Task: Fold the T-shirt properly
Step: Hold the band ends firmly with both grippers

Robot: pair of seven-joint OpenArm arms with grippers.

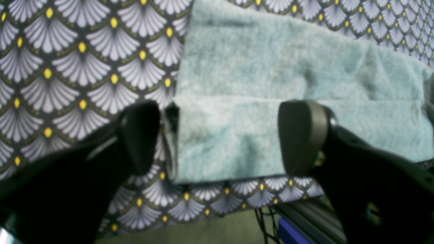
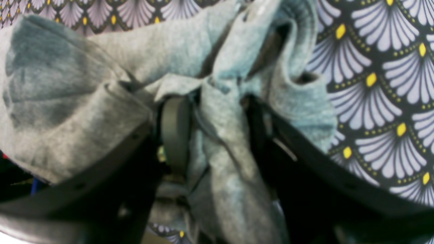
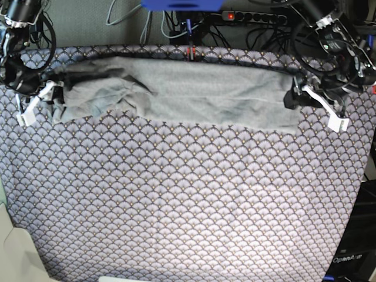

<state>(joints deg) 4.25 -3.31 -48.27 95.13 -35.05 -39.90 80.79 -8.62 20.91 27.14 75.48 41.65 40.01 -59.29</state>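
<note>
A: Base view: where's the T-shirt (image 3: 182, 91)?
B: Stretched in a folded band along the tablecloth's (image 3: 188, 200) far edge.
A: Grippers?
B: Left gripper (image 1: 217, 135) spread wide, released, straddling one shirt end. Right gripper (image 2: 212, 132) grasping bunched shirt fabric at the other end.

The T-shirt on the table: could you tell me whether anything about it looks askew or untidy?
Yes. The T-shirt lies as a long band, flat at the open left end effector, but bunched and crumpled where the right end effector grips it, so that end is uneven.
</note>
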